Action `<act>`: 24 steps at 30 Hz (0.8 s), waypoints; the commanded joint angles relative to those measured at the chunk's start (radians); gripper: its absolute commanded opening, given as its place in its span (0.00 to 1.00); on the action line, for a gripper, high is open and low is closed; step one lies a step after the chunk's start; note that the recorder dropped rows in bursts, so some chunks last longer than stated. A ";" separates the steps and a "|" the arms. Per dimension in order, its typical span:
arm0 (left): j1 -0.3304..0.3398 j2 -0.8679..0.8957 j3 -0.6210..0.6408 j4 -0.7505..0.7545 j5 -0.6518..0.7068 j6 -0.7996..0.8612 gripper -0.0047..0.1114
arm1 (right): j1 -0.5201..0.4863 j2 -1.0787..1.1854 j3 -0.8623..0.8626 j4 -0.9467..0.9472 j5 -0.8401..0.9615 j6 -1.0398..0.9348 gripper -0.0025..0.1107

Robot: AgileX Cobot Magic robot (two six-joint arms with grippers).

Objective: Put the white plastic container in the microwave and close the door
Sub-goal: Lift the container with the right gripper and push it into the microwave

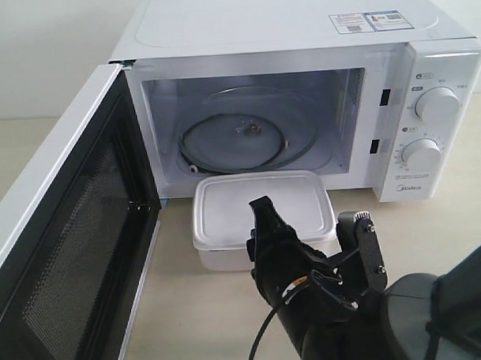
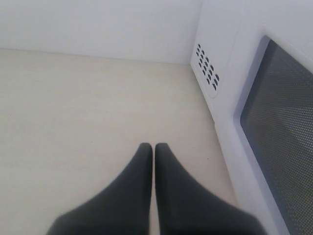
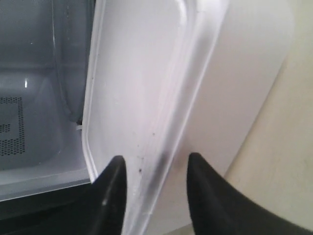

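The right pincer [image 3: 156, 157], open astride the white plastic container's [image 1: 226, 208] rim, should pinch tight, then lift it into the microwave [image 1: 259, 21].

Frontal exterior; wrist views close on microwave [image 1: 259, 21]

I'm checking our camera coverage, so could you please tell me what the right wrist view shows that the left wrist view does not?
Only the right wrist view shows the white plastic container, its rim between the fingers of the open right hand, and the microwave cavity. Only the left wrist view shows the shut left hand, the door with its mesh window, and the side vents. Both show part of the microwave and the pale table.
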 commanded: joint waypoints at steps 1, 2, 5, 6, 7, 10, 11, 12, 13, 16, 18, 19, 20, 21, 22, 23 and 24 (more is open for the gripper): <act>0.003 -0.002 0.003 0.002 0.001 -0.008 0.07 | -0.009 0.001 -0.004 -0.001 -0.004 -0.017 0.19; 0.003 -0.002 0.003 0.002 0.001 -0.008 0.07 | -0.009 0.001 -0.004 -0.001 -0.004 -0.018 0.14; 0.003 -0.002 0.003 0.002 0.001 -0.008 0.07 | -0.009 0.001 -0.004 -0.001 -0.004 -0.018 0.02; 0.003 -0.002 0.003 0.002 0.001 -0.008 0.07 | -0.011 0.001 -0.004 0.001 -0.004 -0.018 0.02; 0.003 -0.002 0.003 0.002 0.001 -0.008 0.07 | -0.011 0.001 -0.004 0.001 -0.004 -0.020 0.02; 0.003 -0.002 0.003 0.002 0.001 -0.008 0.07 | -0.011 0.001 -0.004 0.001 -0.004 -0.020 0.02; 0.003 -0.002 0.003 0.002 0.001 -0.008 0.07 | -0.011 0.001 -0.004 0.001 -0.004 -0.020 0.02; 0.003 -0.002 0.003 0.002 0.001 -0.008 0.07 | -0.011 0.001 -0.004 0.001 -0.004 -0.020 0.02; 0.003 -0.002 0.003 0.002 0.001 -0.008 0.07 | -0.011 0.001 -0.004 -0.001 -0.004 -0.020 0.02; 0.003 -0.002 0.003 0.002 0.001 -0.008 0.07 | -0.011 -0.003 -0.002 -0.015 -0.004 -0.018 0.02; 0.003 -0.002 0.003 0.002 0.001 -0.008 0.07 | -0.009 -0.002 -0.002 -0.033 -0.004 -0.009 0.02; 0.003 -0.002 0.003 0.002 0.001 -0.008 0.07 | -0.007 -0.002 -0.002 -0.042 -0.004 0.004 0.02; 0.003 -0.002 0.003 0.002 0.001 -0.008 0.07 | -0.004 -0.002 -0.002 -0.051 -0.004 0.015 0.02; 0.003 -0.002 0.003 0.002 0.001 -0.008 0.07 | 0.001 -0.002 -0.002 -0.053 -0.008 0.016 0.02; 0.003 -0.002 0.003 0.002 0.001 -0.008 0.07 | 0.006 -0.007 -0.002 -0.053 -0.010 0.016 0.02; 0.003 -0.002 0.003 0.002 0.001 -0.008 0.07 | 0.009 -0.011 -0.002 -0.051 -0.010 0.016 0.02; 0.003 -0.002 0.003 0.002 0.001 -0.008 0.07 | 0.009 -0.019 0.000 -0.061 -0.010 0.004 0.02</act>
